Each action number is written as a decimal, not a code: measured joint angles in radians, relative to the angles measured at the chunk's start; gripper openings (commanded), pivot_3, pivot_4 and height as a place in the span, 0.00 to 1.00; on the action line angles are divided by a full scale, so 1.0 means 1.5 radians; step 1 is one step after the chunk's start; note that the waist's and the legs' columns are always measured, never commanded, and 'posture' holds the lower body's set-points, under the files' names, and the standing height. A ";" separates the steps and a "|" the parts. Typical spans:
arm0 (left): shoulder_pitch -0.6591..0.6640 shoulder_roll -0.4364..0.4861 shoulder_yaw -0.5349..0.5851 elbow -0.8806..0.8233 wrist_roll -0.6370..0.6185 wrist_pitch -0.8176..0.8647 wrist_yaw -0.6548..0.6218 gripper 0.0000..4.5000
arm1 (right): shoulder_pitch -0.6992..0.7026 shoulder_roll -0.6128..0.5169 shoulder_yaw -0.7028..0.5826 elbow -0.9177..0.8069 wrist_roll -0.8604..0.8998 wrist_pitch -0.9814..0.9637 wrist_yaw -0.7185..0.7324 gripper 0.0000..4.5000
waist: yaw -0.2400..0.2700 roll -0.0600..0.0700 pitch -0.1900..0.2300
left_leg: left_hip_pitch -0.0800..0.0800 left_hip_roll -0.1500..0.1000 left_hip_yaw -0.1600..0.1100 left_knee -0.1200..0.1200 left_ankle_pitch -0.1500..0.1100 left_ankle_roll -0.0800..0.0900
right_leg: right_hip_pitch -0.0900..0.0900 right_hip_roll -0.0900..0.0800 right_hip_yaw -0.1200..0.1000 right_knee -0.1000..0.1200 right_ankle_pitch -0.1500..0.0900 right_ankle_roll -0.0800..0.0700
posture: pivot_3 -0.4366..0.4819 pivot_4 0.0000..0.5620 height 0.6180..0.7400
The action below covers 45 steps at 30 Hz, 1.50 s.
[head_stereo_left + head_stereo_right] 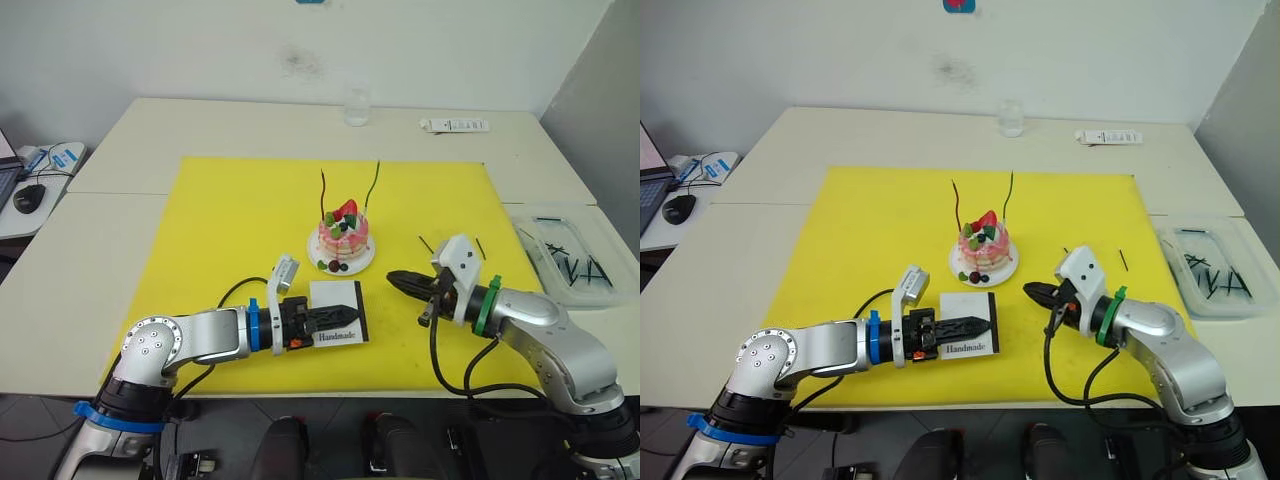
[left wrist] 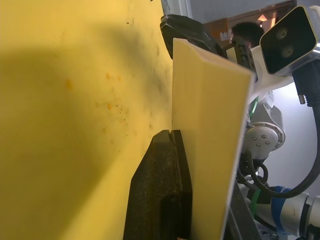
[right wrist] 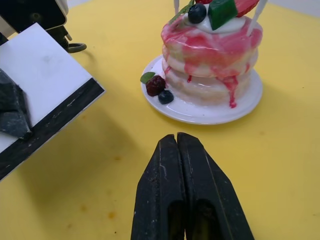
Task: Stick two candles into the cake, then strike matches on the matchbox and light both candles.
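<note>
Matchbox (image 1: 340, 312) clamped by left gripper (image 1: 335, 318), fingers covering part of top; right gripper (image 1: 400, 281) clenched, holding nothing visible.

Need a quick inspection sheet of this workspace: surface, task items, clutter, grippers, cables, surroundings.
Surface: yellow mat on pale table.
Job's things: both candles upright in cake; matchbox; loose matches on mat.
Clutter: glass, white strip, clear tray of dark sticks.
Grippers: left gripper clamps matchbox; right gripper closed, nothing visible between tips.
Cables: black cable loops under right arm.
Surroundings: mouse on side desk.
</note>
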 measured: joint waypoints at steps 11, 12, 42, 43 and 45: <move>-0.005 0.016 -0.016 -0.002 0.027 -0.001 -0.005 0.00 | -0.004 -0.002 0.008 0.037 -0.035 -0.004 -0.044 0.00 | 0.000 0.000 0.000 | 0.000 0.000 0.000 0.000 0.000 0.000 | 0.000 0.000 0.000 0.000 0.000 0.000 | 0.48 0.27 1.00; -0.008 0.023 -0.011 -0.011 0.045 0.000 -0.029 0.00 | -0.016 0.001 0.007 0.056 -0.047 -0.007 -0.061 0.00 | -0.001 0.000 0.000 | 0.000 0.000 0.000 0.000 0.000 0.000 | 0.000 0.000 0.000 0.000 0.000 0.000 | 0.48 0.27 1.00; 0.024 0.015 0.088 -0.189 0.278 -0.069 -0.296 0.00 | -0.159 0.099 -0.049 0.459 -0.137 -0.230 -0.170 0.36 | -0.002 0.000 0.000 | -0.007 -0.001 0.001 0.002 0.000 0.000 | -0.007 0.003 0.001 0.002 0.001 0.001 | 0.48 0.27 1.00; 0.024 0.015 0.088 -0.189 0.277 -0.069 -0.296 0.00 | -0.159 0.101 -0.050 0.459 -0.134 -0.231 -0.169 0.30 | -0.002 0.000 0.000 | -0.007 -0.001 0.001 0.002 0.000 0.000 | -0.006 0.003 0.001 0.003 0.001 0.001 | 0.48 0.27 1.00; 0.023 0.018 0.088 -0.189 0.273 -0.067 -0.296 0.00 | -0.159 0.104 -0.050 0.460 -0.132 -0.231 -0.168 0.14 | -0.002 0.000 0.000 | -0.007 -0.001 0.001 0.002 0.000 0.000 | -0.006 0.003 0.001 0.003 0.001 0.001 | 0.48 0.27 1.00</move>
